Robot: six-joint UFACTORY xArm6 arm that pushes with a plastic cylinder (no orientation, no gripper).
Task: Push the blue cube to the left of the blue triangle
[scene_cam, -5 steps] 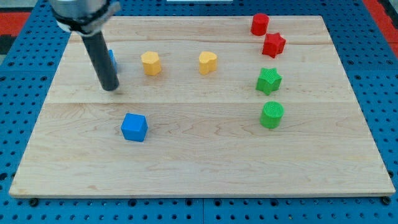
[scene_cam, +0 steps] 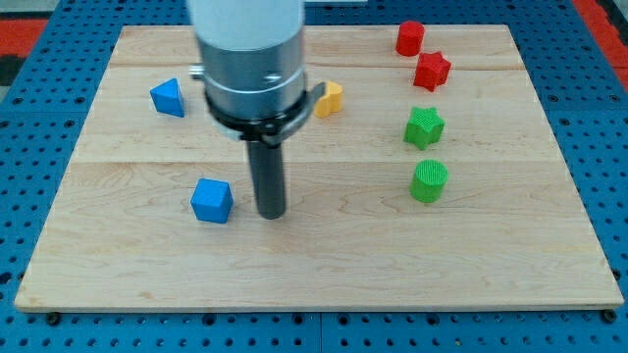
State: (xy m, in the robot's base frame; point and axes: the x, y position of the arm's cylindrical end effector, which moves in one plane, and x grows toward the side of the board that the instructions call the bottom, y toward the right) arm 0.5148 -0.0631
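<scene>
Two blue blocks lie toward the table's left edge — the blue cube nearer the bottom, the blue triangle nearer the top. My tip — a bare rod, grasping nothing — stands just right of the cube, not touching.

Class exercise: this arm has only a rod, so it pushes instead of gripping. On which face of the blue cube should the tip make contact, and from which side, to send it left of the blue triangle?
Press the blue cube on its view-right face, low down. My tip already sits just right of it, apart. The blue triangle lies up-left, so push leftward first, then from below.
</scene>
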